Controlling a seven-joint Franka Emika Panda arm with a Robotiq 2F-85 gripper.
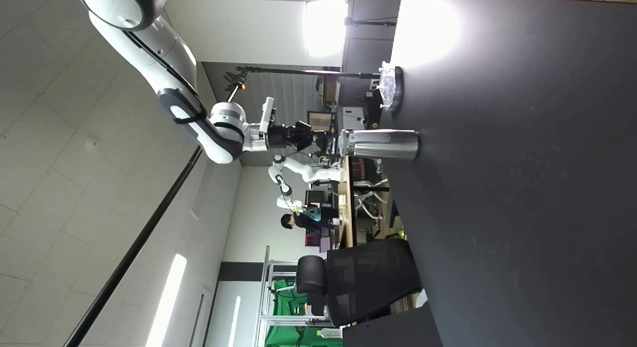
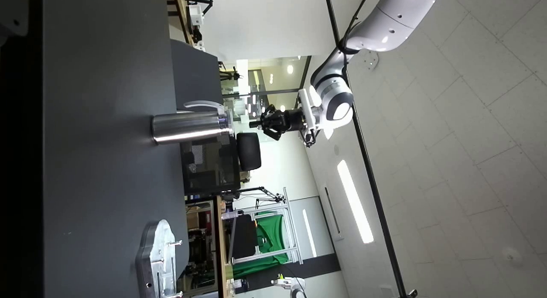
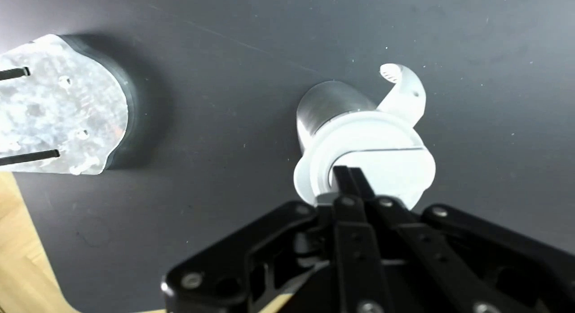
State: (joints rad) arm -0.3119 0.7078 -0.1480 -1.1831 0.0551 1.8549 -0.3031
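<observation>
On the counter (image 1: 522,212), the jug (image 2: 186,127) was seen upright. Above it, the fingers (image 3: 345,182) were pressed together, with nothing pinched between them and a slight gap left down to the lid (image 3: 364,131). Since the edge of its panel (image 3: 386,169) was seen overlapped by them in the wrist view, alignment was best checked first; any contact was best made slowly and straight down, as a tall, narrow jug might be tipped by a sideways shove.
</observation>
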